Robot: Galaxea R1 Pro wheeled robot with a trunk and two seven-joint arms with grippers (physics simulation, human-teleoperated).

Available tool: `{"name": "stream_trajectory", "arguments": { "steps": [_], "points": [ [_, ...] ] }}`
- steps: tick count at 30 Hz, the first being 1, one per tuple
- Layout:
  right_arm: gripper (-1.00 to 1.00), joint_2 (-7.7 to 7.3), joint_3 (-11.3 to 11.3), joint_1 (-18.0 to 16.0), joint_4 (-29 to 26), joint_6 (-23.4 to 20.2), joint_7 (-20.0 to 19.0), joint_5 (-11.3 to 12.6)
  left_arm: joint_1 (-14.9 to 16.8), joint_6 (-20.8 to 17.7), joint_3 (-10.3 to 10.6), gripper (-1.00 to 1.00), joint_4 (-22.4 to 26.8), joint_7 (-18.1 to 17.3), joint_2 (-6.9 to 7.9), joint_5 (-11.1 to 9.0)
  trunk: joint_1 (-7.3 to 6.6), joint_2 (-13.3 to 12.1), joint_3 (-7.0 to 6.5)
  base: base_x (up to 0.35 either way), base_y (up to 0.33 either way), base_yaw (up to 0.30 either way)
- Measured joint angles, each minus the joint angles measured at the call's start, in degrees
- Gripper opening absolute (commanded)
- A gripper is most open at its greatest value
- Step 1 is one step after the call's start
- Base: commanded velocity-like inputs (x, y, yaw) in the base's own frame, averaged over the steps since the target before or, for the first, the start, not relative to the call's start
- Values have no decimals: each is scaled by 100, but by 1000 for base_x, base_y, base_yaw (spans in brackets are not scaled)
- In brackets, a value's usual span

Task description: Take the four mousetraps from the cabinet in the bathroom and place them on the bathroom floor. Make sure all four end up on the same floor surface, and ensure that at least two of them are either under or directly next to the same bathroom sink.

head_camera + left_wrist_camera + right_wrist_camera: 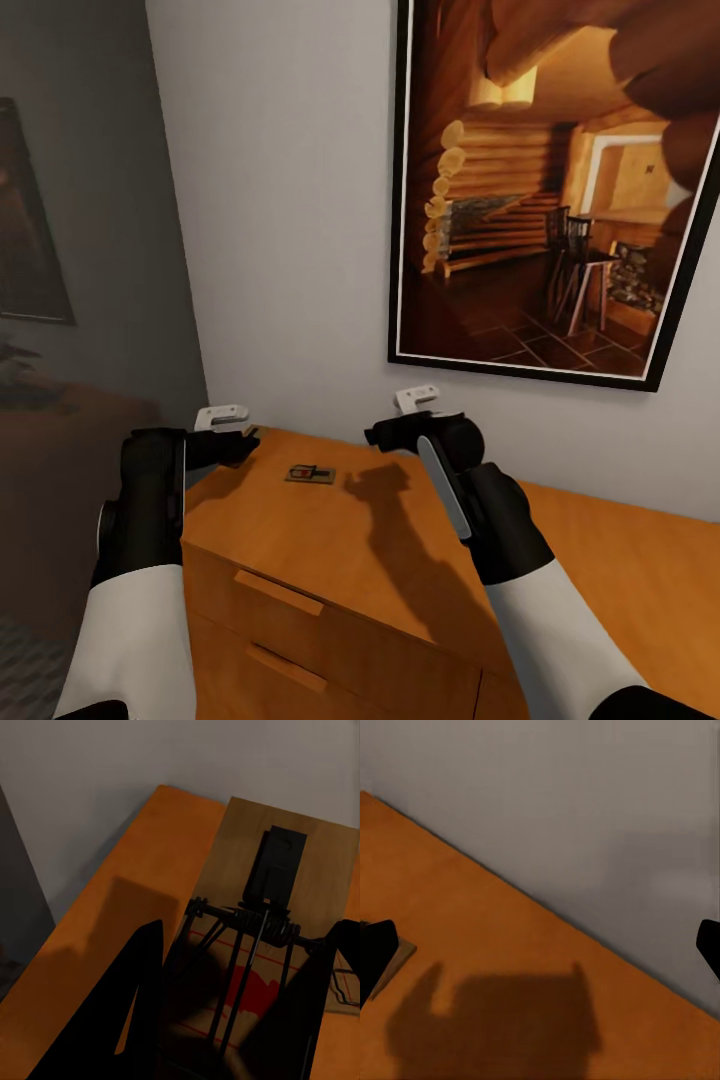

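One mousetrap (310, 473), a small tan slab with a red mark and metal wire, lies on top of an orange wooden cabinet (300, 545). A second mousetrap (281, 862) sits between the black fingers of my left gripper (240, 1020), which is shut on it just above the cabinet's back left corner (245, 440). My right gripper (378, 437) hovers open over the cabinet top, to the right of the lying trap, whose corner (401, 952) peeks past one finger (375, 952). The sink and the bathroom floor are out of view.
A grey wall (290, 250) rises right behind the cabinet, with a large framed picture (540, 180) of a log cabin room. The cabinet has drawer fronts with wooden handles (278, 592). Left of the cabinet lies a dim area.
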State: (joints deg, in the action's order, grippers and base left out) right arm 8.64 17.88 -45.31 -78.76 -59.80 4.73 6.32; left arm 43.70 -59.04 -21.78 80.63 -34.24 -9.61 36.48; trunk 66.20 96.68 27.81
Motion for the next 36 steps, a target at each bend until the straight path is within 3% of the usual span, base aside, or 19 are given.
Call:
{"name": "stream_trajectory", "arguments": {
  "steps": [9,29,30,31,34,36],
  "points": [
    [100,136,3,-148,6,0,-17,74,0,0,2,-100,0,7,0,-8,0,0,0,0,0,0],
    [100,136,3,-791,647,0,-110,137,0,0,2,-100,0,9,0,-12,0,0,0,0,0,0],
    [100,136,1,-1691,2129,-2,-111,154,0,0,2,-100,0,8,0,-12,0,-1,1,0,0,0],
    [100,136,-4,-2358,3023,-1,-112,99,-1,1,2,-100,-1,9,0,-15,0,0,-2,0,0,0],
    [100,136,2,-2718,3824,-1,-121,132,0,0,2,-100,-1,7,0,-17,0,0,0,0,0,0],
    [100,136,3,-2812,4058,-2,-129,133,0,0,2,-100,-1,7,0,-17,0,0,0,0,0,0]
  ]
}}
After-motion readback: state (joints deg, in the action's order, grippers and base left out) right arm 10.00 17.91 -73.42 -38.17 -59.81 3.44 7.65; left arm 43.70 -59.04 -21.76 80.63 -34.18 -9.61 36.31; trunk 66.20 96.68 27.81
